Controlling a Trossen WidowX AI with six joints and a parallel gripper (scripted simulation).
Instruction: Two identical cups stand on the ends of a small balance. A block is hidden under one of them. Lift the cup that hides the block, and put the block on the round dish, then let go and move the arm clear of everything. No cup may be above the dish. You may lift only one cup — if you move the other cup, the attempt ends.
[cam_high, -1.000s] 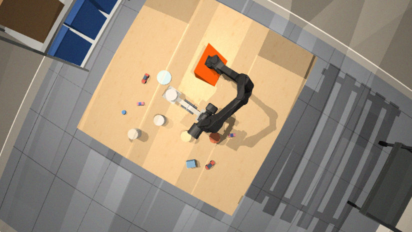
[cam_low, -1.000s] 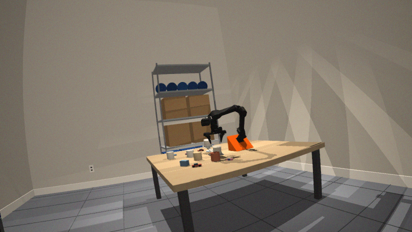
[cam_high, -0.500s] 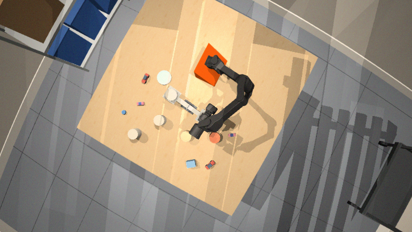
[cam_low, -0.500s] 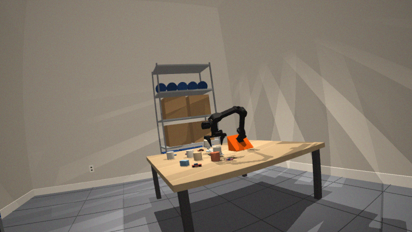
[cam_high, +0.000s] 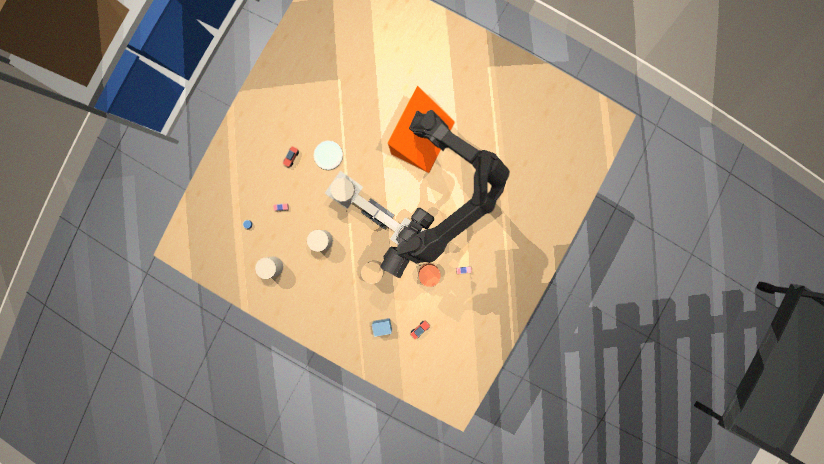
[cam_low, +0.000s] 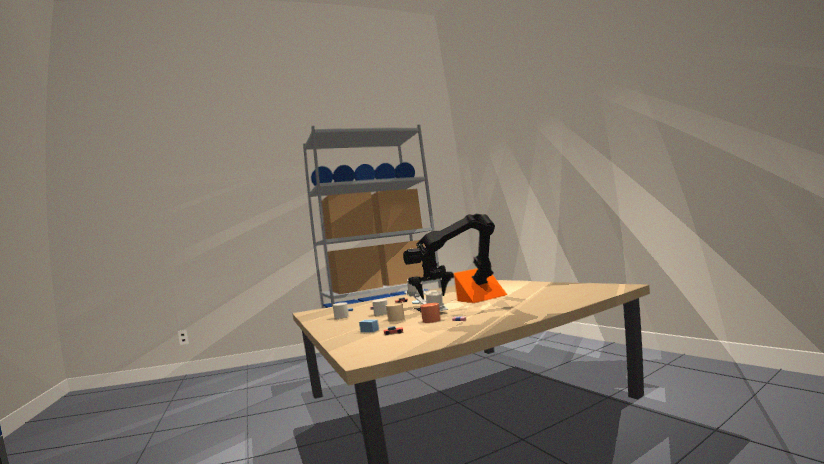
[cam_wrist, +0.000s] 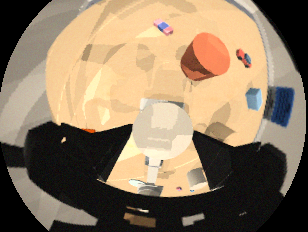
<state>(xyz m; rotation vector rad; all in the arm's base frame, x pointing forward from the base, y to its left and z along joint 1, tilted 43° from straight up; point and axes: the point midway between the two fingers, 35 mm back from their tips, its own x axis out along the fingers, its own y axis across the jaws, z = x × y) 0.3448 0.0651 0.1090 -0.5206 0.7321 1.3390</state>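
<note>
The balance (cam_high: 374, 212) has a pale cup on each end. The near cup (cam_low: 434, 298) (cam_wrist: 162, 131) stands on its pan between my gripper's fingertips; the arm hides it in the top view. My gripper (cam_low: 433, 296) (cam_wrist: 162, 129) is open, points down and has one finger on each side of this cup, not clamped on it. The far cup (cam_high: 342, 189) (cam_low: 412, 288) stands on the other pan and appears higher than the near one. The round dish (cam_high: 328, 155) (cam_wrist: 137, 183) lies beyond the far cup with nothing on it. A blue block is visible.
A red cup (cam_high: 429, 275) (cam_low: 430, 312) (cam_wrist: 210, 52) and a tan cup (cam_high: 371, 272) (cam_low: 394, 312) stand near the gripper. Two pale cups (cam_high: 318, 240) (cam_high: 268, 268) stand farther left. A blue block (cam_high: 381, 327), toy cars and the orange wedge (cam_high: 417, 158) (cam_low: 465, 287) are also around.
</note>
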